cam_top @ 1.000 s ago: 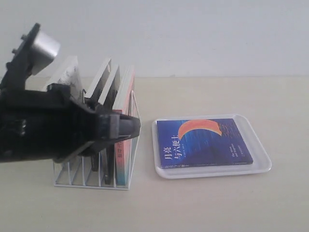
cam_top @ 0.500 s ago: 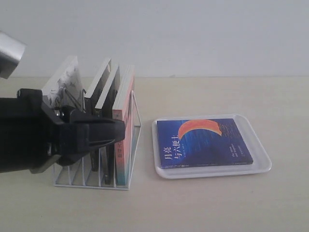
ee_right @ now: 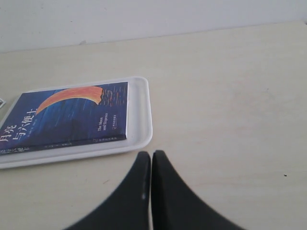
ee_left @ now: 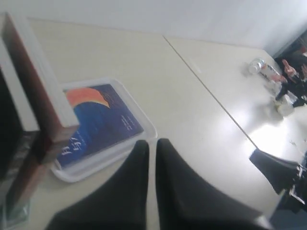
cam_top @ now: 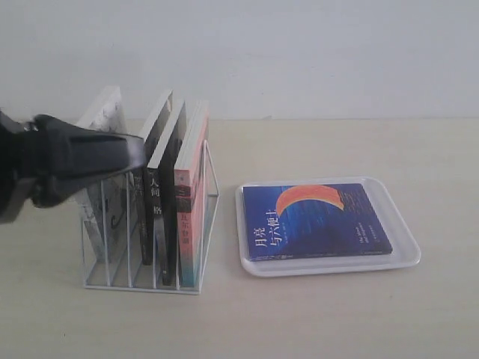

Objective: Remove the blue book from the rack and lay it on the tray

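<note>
The left fingers [cam_top: 126, 153] hang at the left of the exterior view, in front of the upper part of the rack [cam_top: 142, 289]. The left wrist view shows the two fingers [ee_left: 143, 155] pressed almost together with only a thin slit between them and nothing held. The rack stands on the worktop [cam_top: 337, 321] and carries the black-spined books [cam_top: 153, 213] and the pink-and-teal book [cam_top: 188, 224], all leaning back; no blue cover shows among them. To the right, apart from the rack, the tray [cam_top: 404, 260] sits flat on the worktop. The blue book [cam_top: 318, 221] lies cover-up inside its rim, square to the tray's sides. Its long axis appears to run left to right along the tray's longer side, though the low camera angle foreshortens the cover and makes this uncertain. From the left fingers the book lies off to the right, with the rack and its books between. The right fingers [ee_right: 144, 167] do not appear in the exterior view. In the right wrist view they are closed tip to tip and empty, poised over bare worktop near the tray [ee_right: 142, 108], and the book [ee_right: 67, 117] lies just past the rim. Judgement: the book's placement looks complete. Should any correction be wanted, the right arm is the nearer and has the unobstructed approach, while the left would have to clear the rack first.
</note>
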You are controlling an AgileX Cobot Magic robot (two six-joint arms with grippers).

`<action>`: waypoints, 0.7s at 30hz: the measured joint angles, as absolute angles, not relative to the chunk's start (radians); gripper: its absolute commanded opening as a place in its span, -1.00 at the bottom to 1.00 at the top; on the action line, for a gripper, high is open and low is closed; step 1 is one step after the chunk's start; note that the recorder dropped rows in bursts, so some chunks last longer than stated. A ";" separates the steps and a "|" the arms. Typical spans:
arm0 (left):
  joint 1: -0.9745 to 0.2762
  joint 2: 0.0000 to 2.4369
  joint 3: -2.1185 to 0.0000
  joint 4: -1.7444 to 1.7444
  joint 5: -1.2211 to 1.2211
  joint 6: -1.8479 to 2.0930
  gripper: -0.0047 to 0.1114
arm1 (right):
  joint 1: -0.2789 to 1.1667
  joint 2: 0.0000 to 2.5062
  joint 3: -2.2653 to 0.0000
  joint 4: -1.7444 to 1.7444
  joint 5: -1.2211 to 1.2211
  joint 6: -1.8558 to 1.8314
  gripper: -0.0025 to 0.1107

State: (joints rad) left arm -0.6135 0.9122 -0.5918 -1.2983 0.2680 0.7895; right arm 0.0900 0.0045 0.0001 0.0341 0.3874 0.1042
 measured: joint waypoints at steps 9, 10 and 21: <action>-0.319 0.634 -0.409 -1.298 0.277 0.830 -0.84 | 0.090 0.005 0.000 0.034 0.387 0.104 -0.96; -0.289 0.591 -0.384 -1.298 0.277 0.830 -0.84 | 0.090 0.005 0.000 0.034 0.387 0.104 -0.96; -0.170 0.164 -0.283 -1.297 0.269 1.048 -0.84 | 0.090 0.005 0.000 0.034 0.387 0.104 -0.96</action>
